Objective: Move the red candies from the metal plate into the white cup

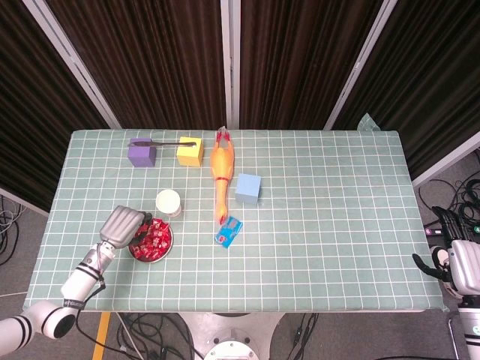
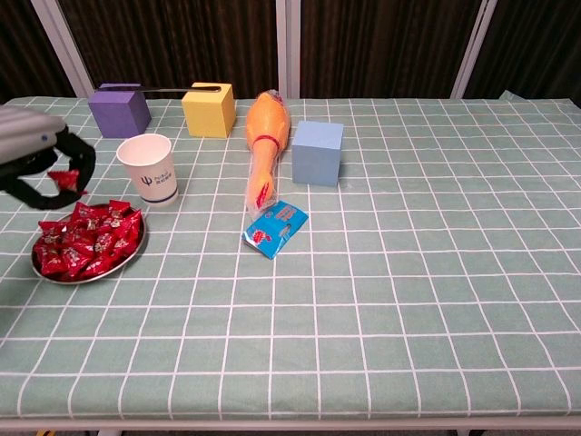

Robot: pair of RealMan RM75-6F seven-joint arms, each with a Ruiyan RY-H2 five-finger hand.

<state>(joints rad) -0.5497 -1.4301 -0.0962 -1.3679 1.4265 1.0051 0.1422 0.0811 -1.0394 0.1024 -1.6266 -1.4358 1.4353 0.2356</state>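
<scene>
left hand: [image 2: 41, 159] raised above the metal plate's far-left edge, fingers curled, one red candy [image 2: 65, 179] pinched between dark fingertips — clear in chest view; head view shows only the grey back of the hand [image 1: 124, 226] over the plate's left side
held candy: off the pile, in the air, left of the white cup and roughly level with its lower half
right hand: [image 1: 457, 264] off the table at the right near corner, beside the edge; fingers too small to read — cannot tell how far open, nothing seen in it
metal plate: [image 2: 131, 253] near-left area of the table, just nearer than the cup, not touching it
red candies: [image 2: 86, 241] heap of wrapped pieces filling the plate
white cup: [image 2: 151, 168] upright, open top, small dark logo on the side; inside not visible
rubber chicken: [image 2: 265, 136] orange, lying lengthwise, head end toward the near side, centre-left of table
blue packet: [image 2: 275, 228] flat on the cloth just nearer than the chicken's head end
blue block: [image 2: 318, 152] just right of the chicken
yellow block: [image 2: 208, 109] far side, left of the chicken
purple block: [image 2: 119, 109] far left, a thin dark rod spanning from its top to the yellow block
table: [image 2: 436, 300] green cloth with white grid
</scene>
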